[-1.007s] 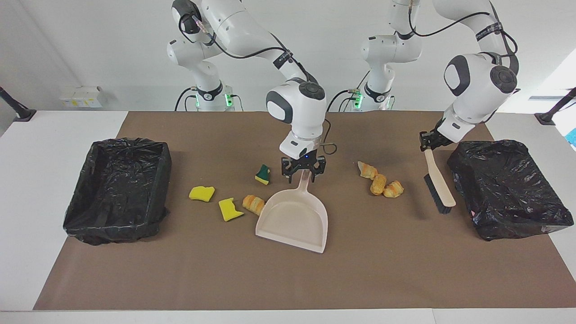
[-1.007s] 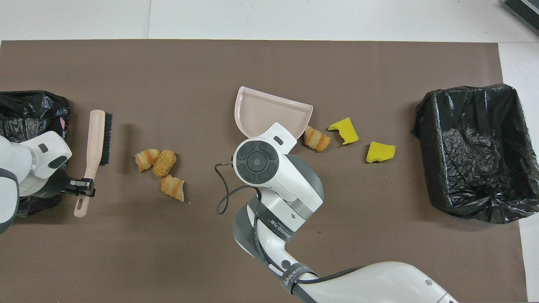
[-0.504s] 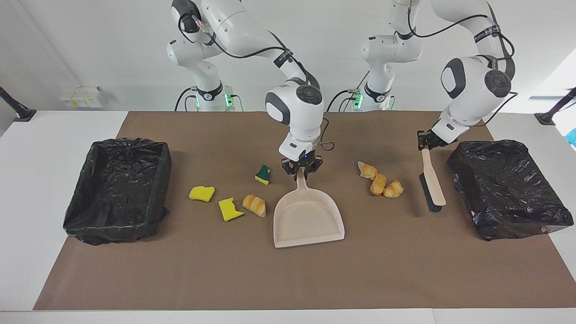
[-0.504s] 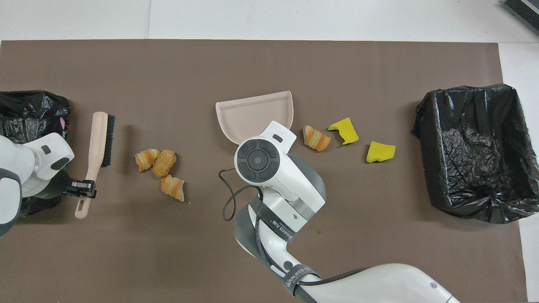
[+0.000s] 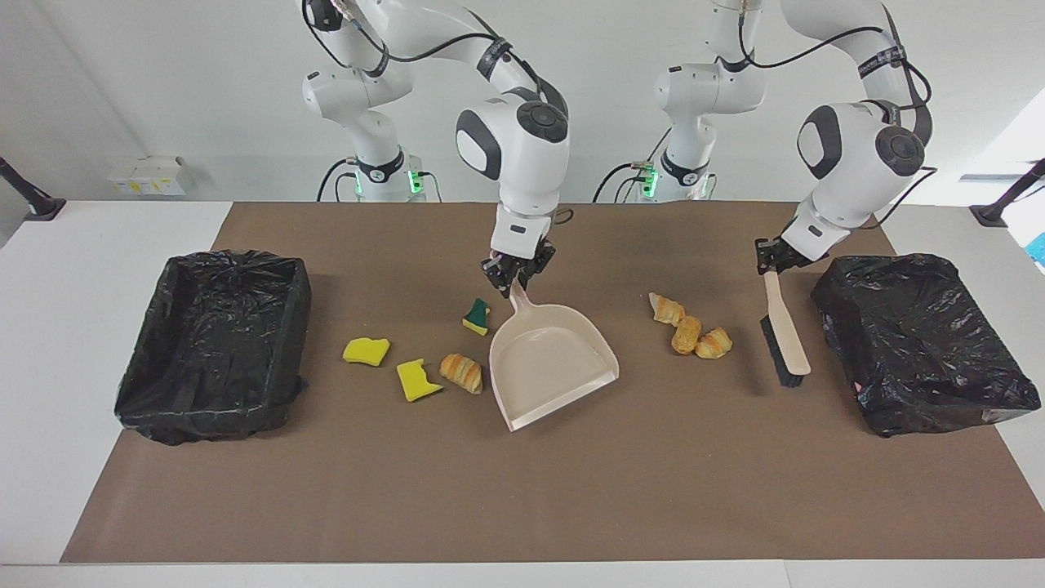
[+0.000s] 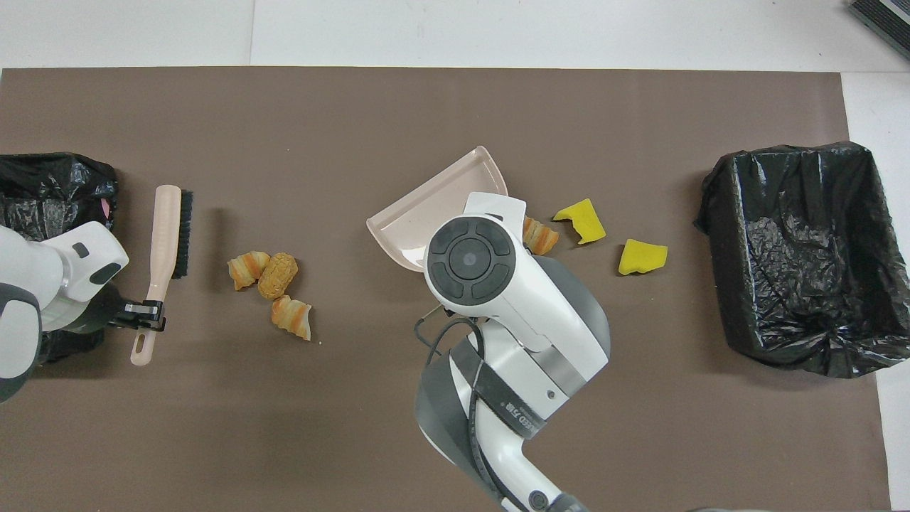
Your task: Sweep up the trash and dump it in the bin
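Note:
My right gripper (image 5: 516, 279) is shut on the handle of the beige dustpan (image 5: 551, 363), which sits mid-table with its handle end raised. The arm's wrist hides that gripper in the overhead view, where only the dustpan (image 6: 426, 203) shows. My left gripper (image 5: 771, 260) is shut on the handle of the beige brush (image 5: 785, 327), bristles down beside the crumpled black bin (image 5: 914, 343). Trash lies in two groups. Two croissant pieces (image 5: 690, 333) and a peanut-shaped piece lie between pan and brush. A green-faced sponge (image 5: 477, 316), one croissant piece (image 5: 461, 372) and two yellow sponge chunks (image 5: 418, 380) (image 5: 365, 351) lie toward the right arm's end.
An open black-lined bin (image 5: 214, 343) stands at the right arm's end of the brown mat (image 5: 522, 506). The same bin (image 6: 796, 256) shows in the overhead view, with the sponge chunks (image 6: 642, 257) between it and the dustpan.
My right gripper closed on the dustpan handle, rose and swung the pan's mouth toward the left arm's end. The left gripper and brush stayed about where they were.

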Robot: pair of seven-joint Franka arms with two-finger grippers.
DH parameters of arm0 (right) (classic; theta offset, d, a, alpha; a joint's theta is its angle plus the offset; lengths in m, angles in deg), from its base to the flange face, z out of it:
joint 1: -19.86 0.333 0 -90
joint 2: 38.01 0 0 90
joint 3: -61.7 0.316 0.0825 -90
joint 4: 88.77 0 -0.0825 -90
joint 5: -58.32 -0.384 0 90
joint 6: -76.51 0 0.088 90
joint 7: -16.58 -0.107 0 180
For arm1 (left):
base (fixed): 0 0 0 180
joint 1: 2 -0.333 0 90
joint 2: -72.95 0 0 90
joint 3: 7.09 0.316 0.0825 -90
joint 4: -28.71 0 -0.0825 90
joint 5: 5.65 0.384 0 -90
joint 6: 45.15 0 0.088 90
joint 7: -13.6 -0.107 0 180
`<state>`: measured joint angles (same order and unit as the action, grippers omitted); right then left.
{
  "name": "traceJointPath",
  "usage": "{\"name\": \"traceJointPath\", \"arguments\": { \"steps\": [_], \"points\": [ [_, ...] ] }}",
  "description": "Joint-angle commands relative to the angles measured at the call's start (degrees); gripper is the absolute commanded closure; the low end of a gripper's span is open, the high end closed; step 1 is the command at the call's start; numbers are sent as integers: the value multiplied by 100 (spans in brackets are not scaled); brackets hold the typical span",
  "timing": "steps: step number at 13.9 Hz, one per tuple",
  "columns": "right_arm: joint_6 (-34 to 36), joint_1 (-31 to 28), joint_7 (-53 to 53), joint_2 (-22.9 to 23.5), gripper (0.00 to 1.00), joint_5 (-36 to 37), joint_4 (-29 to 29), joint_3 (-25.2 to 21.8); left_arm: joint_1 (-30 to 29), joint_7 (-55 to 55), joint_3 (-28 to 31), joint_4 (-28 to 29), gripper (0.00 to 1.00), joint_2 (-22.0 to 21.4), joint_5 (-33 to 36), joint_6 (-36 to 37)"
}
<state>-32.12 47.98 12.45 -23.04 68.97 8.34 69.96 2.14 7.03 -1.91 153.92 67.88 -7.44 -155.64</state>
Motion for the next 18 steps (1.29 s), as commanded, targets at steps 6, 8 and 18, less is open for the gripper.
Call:
{"name": "traceJointPath", "arguments": {
  "steps": [6, 8, 18],
  "points": [
    [-184, -429, 3846, -249, 100, -404, 669, 35, 104, 164, 1, 91, 100, 173, 100, -113],
    [-412, -500, 4917, -205, 100, -642, 713, 35, 60, 155, 1, 309, 100, 59, 100, -42],
    [-1239, -307, 5281, 322, 100, -547, 687, 35, 1403, 2596, -61, 882, 100, -258, -477, 72]
  ]
}}
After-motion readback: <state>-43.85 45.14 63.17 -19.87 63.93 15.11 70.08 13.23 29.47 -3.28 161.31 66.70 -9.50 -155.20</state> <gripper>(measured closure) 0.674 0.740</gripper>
